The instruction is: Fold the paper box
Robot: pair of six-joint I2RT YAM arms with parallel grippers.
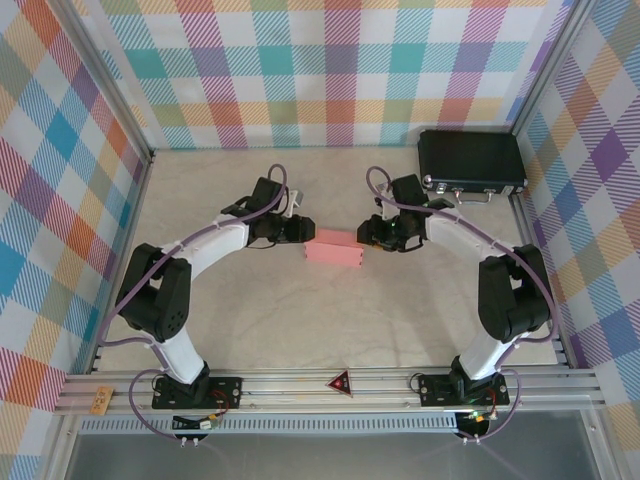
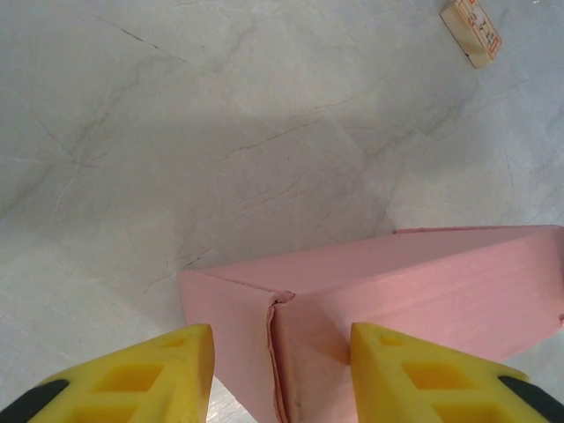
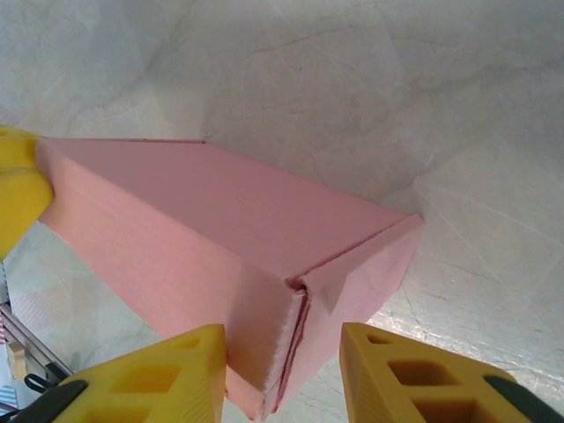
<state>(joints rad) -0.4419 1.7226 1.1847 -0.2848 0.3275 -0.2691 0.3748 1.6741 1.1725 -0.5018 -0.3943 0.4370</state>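
Two hands bracket the pink box (image 1: 335, 248) at mid-desk (image 1: 250, 320), the left hand (image 1: 300, 231) at one short end and the right hand (image 1: 368, 236) at the other. Both stand open, fingers spread to either side of an end corner, clamped on nothing. The box lies flat and looks nearly formed, though each wrist view shows an end seam gaping slightly. The work appears to be in its closing step: seating the end flaps. The next move likely calls for even, opposed pressure on both ends, gentle enough not to buckle thin card or skid the box. A black case (image 1: 470, 165) sits well apart at the far right corner.
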